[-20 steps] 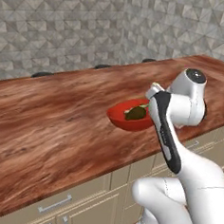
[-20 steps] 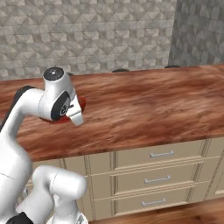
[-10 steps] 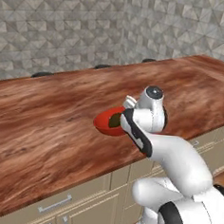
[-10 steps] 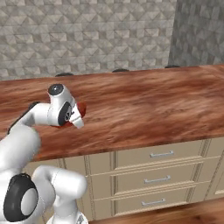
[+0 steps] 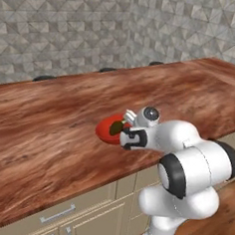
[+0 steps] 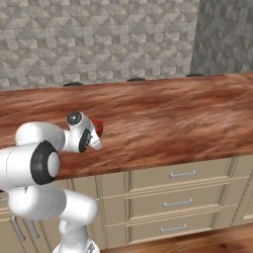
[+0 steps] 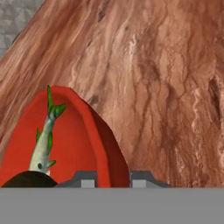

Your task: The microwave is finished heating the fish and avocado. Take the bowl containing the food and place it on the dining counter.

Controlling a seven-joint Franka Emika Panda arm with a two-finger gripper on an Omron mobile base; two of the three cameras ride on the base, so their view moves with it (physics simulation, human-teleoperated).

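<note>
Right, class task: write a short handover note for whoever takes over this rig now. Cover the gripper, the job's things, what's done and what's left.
Gripper: shut on the red bowl's rim, fingers either side of the wall.
Bowl: over the dining counter; whether it touches the wood, cannot tell. Fish and avocado lie inside.
Done: bowl brought to the counter.
Left: set it down if needed, open, pull clear.
</note>
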